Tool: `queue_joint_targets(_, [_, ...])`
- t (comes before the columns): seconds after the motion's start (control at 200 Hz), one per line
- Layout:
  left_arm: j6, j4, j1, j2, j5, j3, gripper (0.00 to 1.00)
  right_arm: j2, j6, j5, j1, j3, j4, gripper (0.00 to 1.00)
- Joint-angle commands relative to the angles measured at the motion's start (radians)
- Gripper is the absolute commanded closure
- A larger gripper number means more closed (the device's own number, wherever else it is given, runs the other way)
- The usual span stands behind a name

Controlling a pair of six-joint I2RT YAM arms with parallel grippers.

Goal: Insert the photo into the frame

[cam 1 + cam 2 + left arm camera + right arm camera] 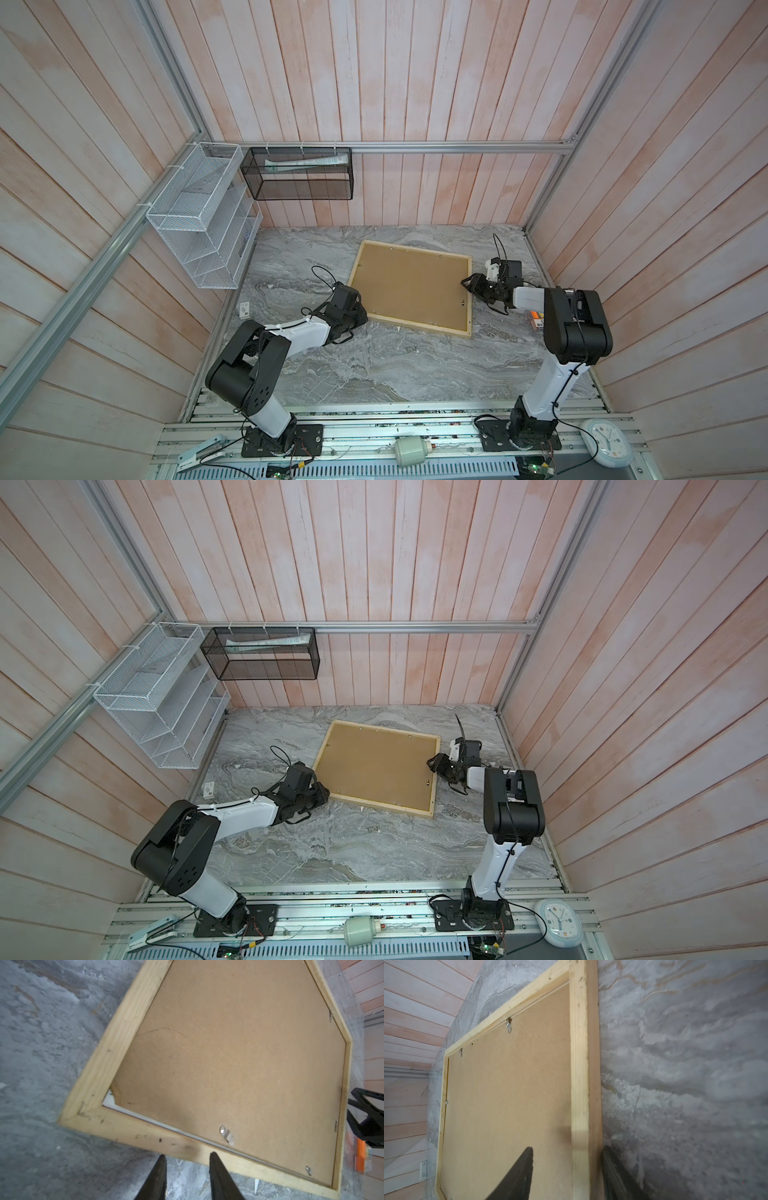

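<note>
- One frame point(409, 286) lies back-up on table point(374, 374), toward 12 o'clock.
- Left hand point(188, 1156) at frame's 8 o'clock corner: fingers apart, tips at its outer edge, nothing held.
- Right hand point(567, 1147) at 3 o'clock: fingers apart, astride the rail point(581, 1064).

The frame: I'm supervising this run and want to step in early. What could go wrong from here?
1. The right gripper has its fingers astride one rail of the frame, unclamped; lifting from that side alone could tilt or drop it.
2. Near the left gripper, the backing board has a chipped corner with white showing beneath; it may slip out if the frame tips.
3. The photo is not visible, so its seating cannot be checked.
</note>
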Motion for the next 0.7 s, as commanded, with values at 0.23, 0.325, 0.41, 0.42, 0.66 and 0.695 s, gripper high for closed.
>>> queue_joint_targets(0.23, [0.083,-0.005,0.034,0.073,0.034,0.101,0.63,-0.063,-0.013,-0.002,0.002,-0.102,-0.040,0.57])
queue_joint_targets(0.325, [0.084,-0.002,0.034,0.081,0.037,0.107,0.63,-0.059,-0.017,0.004,0.003,-0.109,-0.046,0.63])
queue_joint_targets(0.41, [0.087,0.005,0.036,0.086,0.036,0.112,0.63,-0.056,-0.014,-0.006,0.004,-0.118,-0.040,0.68])
queue_joint_targets(0.42, [0.087,0.006,0.038,0.086,0.036,0.113,0.63,-0.056,-0.014,-0.007,0.004,-0.121,-0.038,0.68])
queue_joint_targets(0.66, [0.094,0.018,0.049,0.127,0.047,0.152,0.63,-0.088,0.022,-0.048,0.024,-0.191,-0.005,0.78])
queue_joint_targets(0.695, [0.096,0.019,0.049,0.135,0.052,0.161,0.63,-0.098,0.029,-0.048,0.030,-0.206,-0.001,0.79])
